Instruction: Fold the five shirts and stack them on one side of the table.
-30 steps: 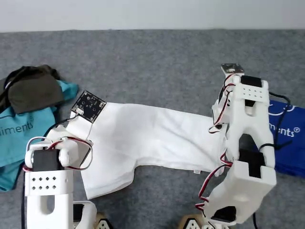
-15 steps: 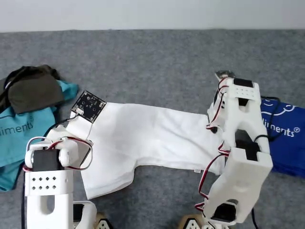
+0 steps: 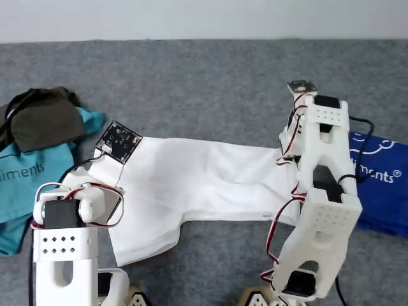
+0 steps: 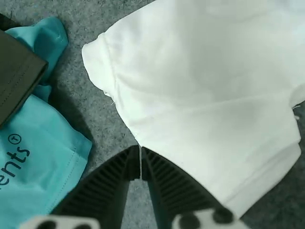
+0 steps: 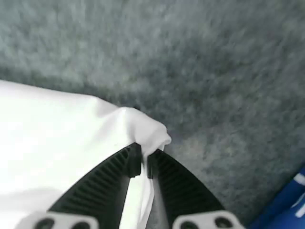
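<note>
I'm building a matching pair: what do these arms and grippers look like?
The left arm and right arm are boxy white plastic shells with grids of small holes, black motors at the joints and loose red, white and black wires. The left gripper and right gripper have black ribbed fingers.

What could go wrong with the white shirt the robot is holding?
1. The right tool pinches just a thin edge of the white shirt, so it might slip out when lifted.
2. The blue shirt lies right beside the right arm, which could drag it along.
3. The teal shirt sits close to the left tool and might get snagged.
</note>
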